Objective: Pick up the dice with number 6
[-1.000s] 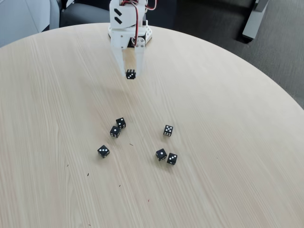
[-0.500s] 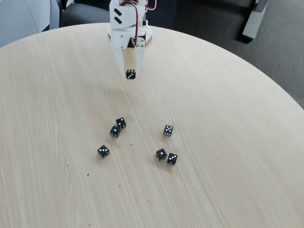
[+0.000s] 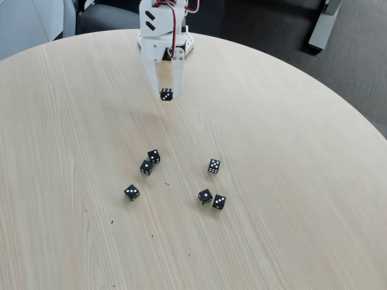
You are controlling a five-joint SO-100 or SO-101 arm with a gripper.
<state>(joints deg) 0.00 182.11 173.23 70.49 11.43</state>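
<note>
My white gripper [image 3: 165, 93] hangs at the far side of the round wooden table [image 3: 290, 181] in the fixed view, fingers pointing down. It is shut on a small black die with white pips [image 3: 165, 94], the dice with number 6, held clear above the tabletop. The pips on its shown face are too small to count surely. Several other black dice lie on the table nearer the camera: two close together [image 3: 150, 162], one alone at the left [image 3: 132, 193], one at the right [image 3: 214, 166], and a touching pair [image 3: 212, 199].
The arm's white base [image 3: 164, 36] stands at the table's far edge. Dark floor lies beyond the table, with a grey furniture leg [image 3: 323, 24] at the upper right. Bare wood surrounds the dice on all sides.
</note>
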